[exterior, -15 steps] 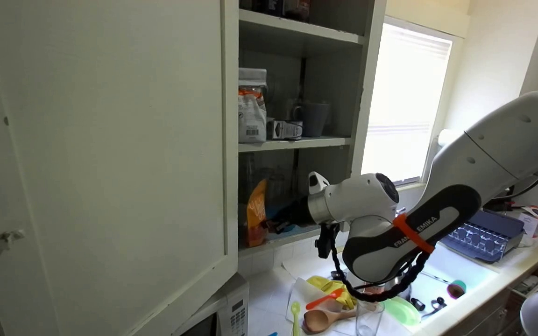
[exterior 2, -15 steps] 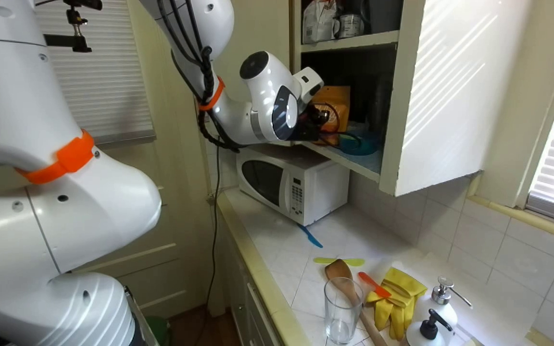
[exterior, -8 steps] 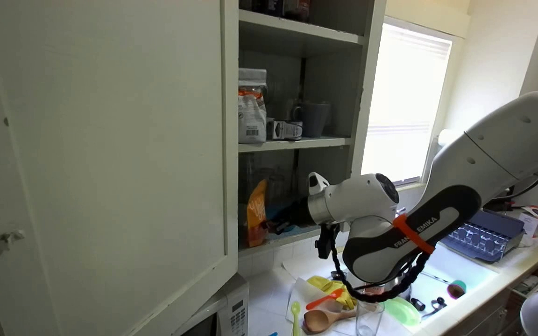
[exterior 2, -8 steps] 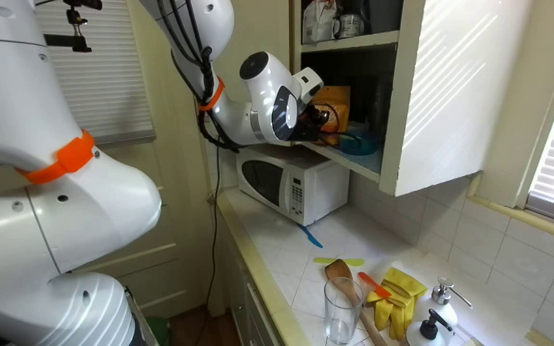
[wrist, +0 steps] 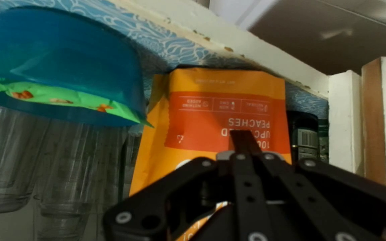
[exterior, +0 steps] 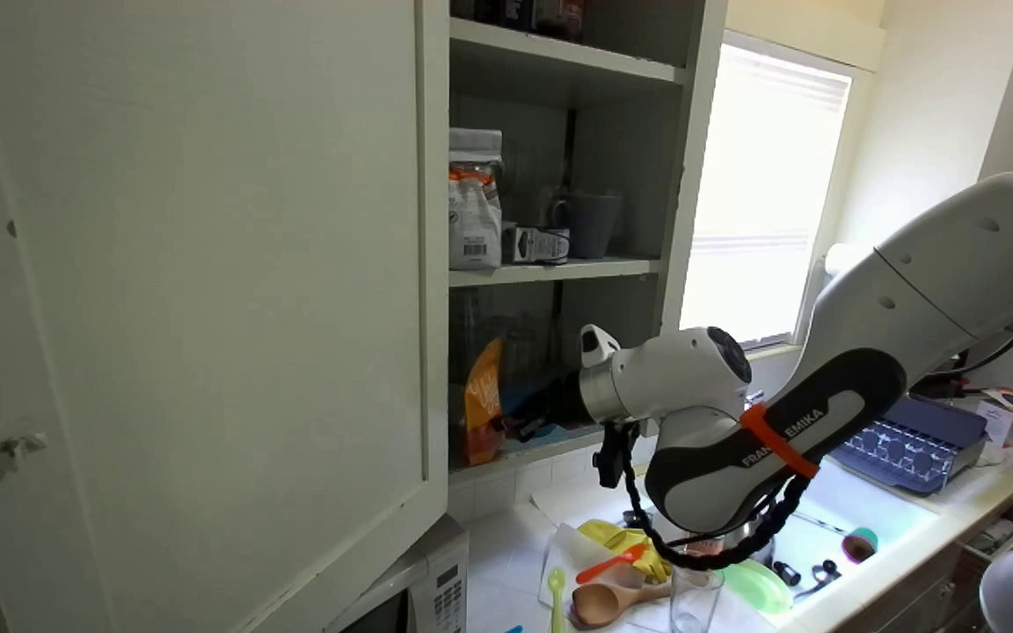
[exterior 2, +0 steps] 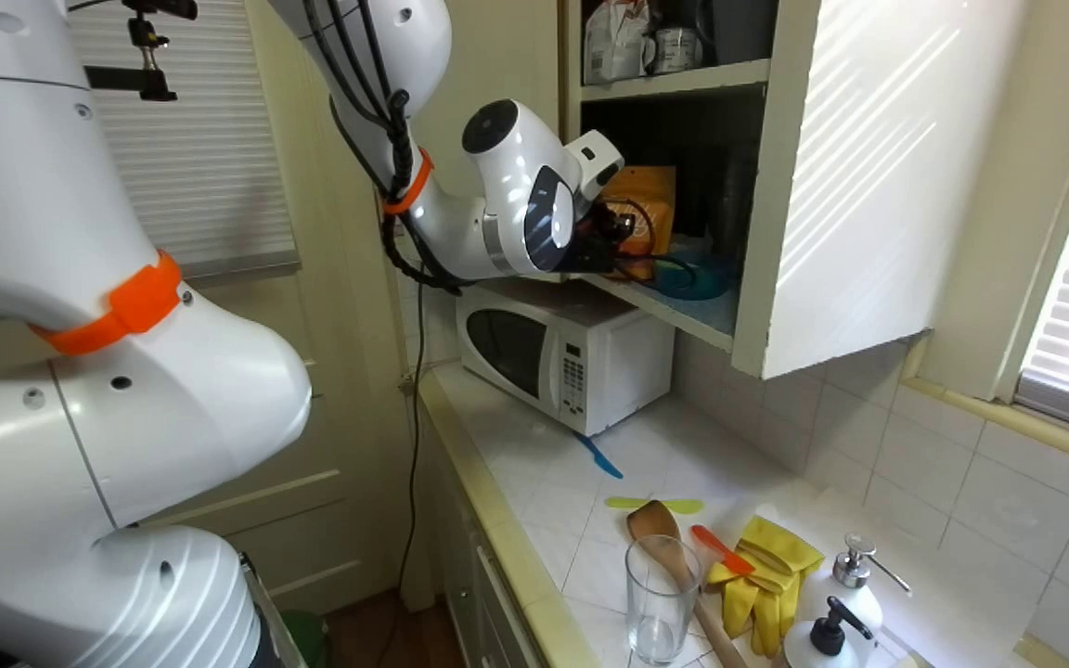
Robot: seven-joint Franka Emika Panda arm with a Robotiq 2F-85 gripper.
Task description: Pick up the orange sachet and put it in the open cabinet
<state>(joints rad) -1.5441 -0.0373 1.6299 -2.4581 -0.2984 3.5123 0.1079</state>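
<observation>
The orange sachet (exterior: 482,387) stands on the lowest visible shelf of the open cabinet (exterior: 550,274), near its door side. In an exterior view the sachet (exterior 2: 653,187) is partly hidden behind my wrist. In the wrist view the sachet (wrist: 193,120) shows its printed face, lettering upside down. My gripper (wrist: 243,139) is shut, with its fingertips together in front of that face and nothing visible between them. Whether the tips touch the sachet I cannot tell. The gripper (exterior: 508,427) reaches into the cabinet in an exterior view.
A teal bowl (wrist: 62,60) holding a green packet (wrist: 59,97) stands beside the sachet. Clear glasses (wrist: 65,187) and a dark bottle (wrist: 303,137) are close by. The cabinet door (exterior: 207,264) stands open. A microwave (exterior 2: 581,343) sits below.
</observation>
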